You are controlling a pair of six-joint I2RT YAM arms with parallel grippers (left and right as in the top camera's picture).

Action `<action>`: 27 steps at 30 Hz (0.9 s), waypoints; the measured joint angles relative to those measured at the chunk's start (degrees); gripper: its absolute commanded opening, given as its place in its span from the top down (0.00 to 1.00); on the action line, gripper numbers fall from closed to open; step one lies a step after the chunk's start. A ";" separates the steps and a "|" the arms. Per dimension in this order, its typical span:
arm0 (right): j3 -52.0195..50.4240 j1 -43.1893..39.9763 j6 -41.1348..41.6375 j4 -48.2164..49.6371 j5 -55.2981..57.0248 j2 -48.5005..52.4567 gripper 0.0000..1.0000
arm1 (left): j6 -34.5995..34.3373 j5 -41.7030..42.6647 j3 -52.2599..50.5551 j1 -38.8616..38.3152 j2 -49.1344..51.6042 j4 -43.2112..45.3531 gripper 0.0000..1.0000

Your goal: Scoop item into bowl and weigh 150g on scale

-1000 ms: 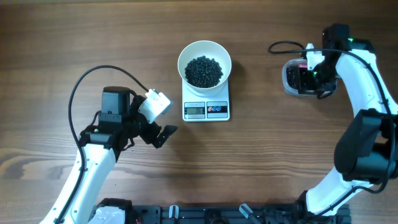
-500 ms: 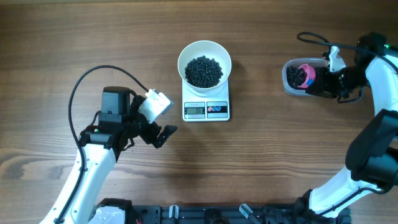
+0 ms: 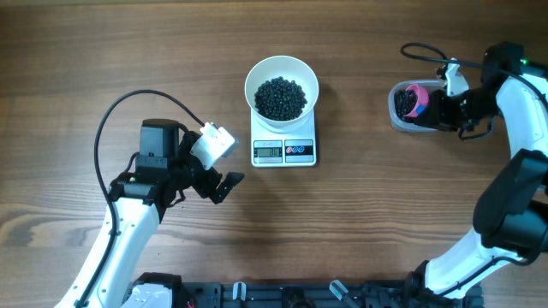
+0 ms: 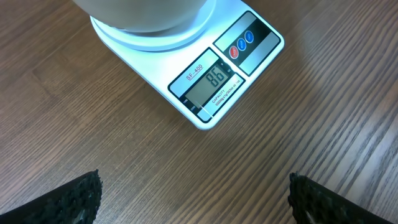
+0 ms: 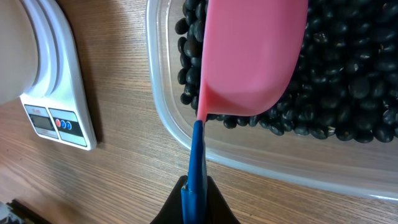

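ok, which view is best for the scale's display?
Left wrist: the scale display sits close and near centre, digits legible. Overhead shows it tiny and unreadable. Right wrist catches it small, at the frame's left edge.

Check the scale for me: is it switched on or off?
On. The scale has dark digits on its display in the left wrist view, with the bowl of beans sitting on it.

We see bright, even light and only soft shadows on the wooden table point(image 3: 103, 51); the scale point(image 4: 205, 68) display is sharp, the fingertips point(image 4: 68, 199) blurred.
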 measured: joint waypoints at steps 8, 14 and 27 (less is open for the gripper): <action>0.00 -0.02 -0.02 -1.07 0.68 0.52 0.96 | 0.00 0.00 0.00 0.00 0.00 0.00 0.00; 0.00 -0.31 -1.40 -1.77 -0.94 0.52 0.96 | 0.00 0.00 0.00 0.00 0.00 0.00 0.00; -0.22 -12.81 -7.58 -5.99 -11.61 1.27 0.96 | 0.00 0.02 0.00 0.00 0.00 0.00 0.00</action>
